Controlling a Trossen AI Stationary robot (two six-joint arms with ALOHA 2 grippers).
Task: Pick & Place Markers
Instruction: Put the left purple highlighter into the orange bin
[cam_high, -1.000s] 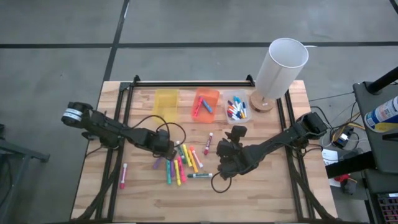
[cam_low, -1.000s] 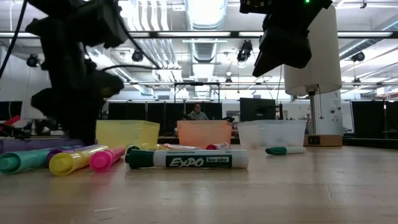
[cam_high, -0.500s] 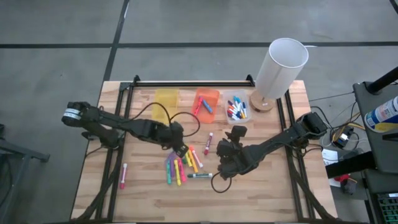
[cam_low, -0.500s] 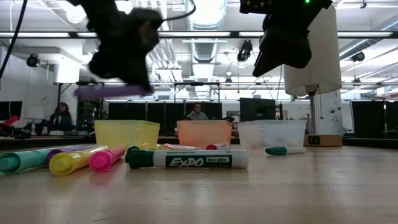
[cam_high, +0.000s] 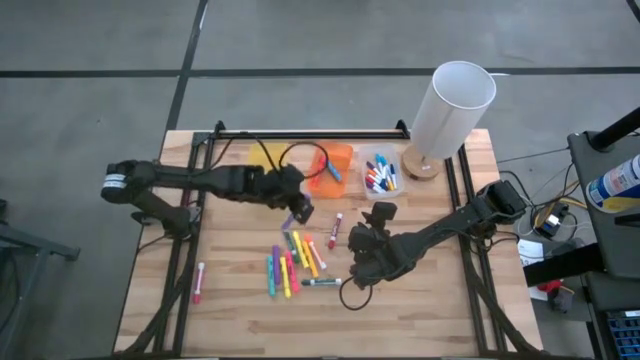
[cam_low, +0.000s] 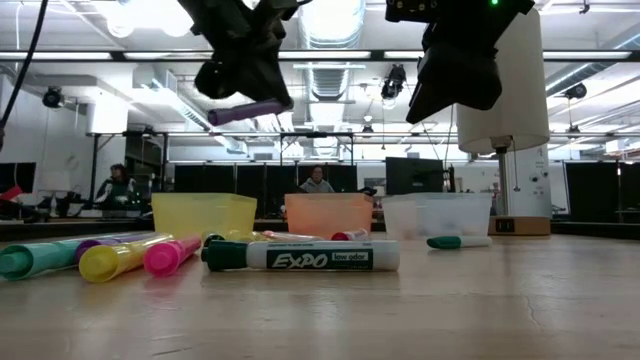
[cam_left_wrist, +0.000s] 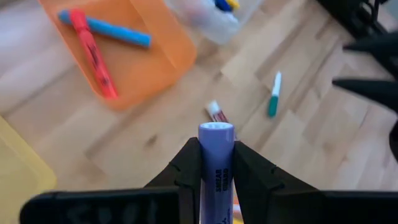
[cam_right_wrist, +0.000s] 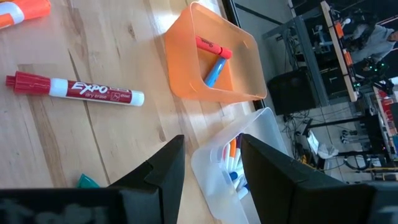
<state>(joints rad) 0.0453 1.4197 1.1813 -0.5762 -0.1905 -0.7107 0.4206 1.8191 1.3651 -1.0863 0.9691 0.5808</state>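
Above the table, left end effector (cam_left_wrist: 216, 167) clamping purple marker (cam_left_wrist: 215, 163).

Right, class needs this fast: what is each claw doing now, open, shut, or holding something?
Left claw: shut on the purple marker, held above the table.
Right claw: open, holding nothing.

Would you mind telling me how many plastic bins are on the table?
3, in a row along the table's far edge: a yellow bin partly behind the left arm, an orange bin in the middle, and a clear bin beside the white cylinder.
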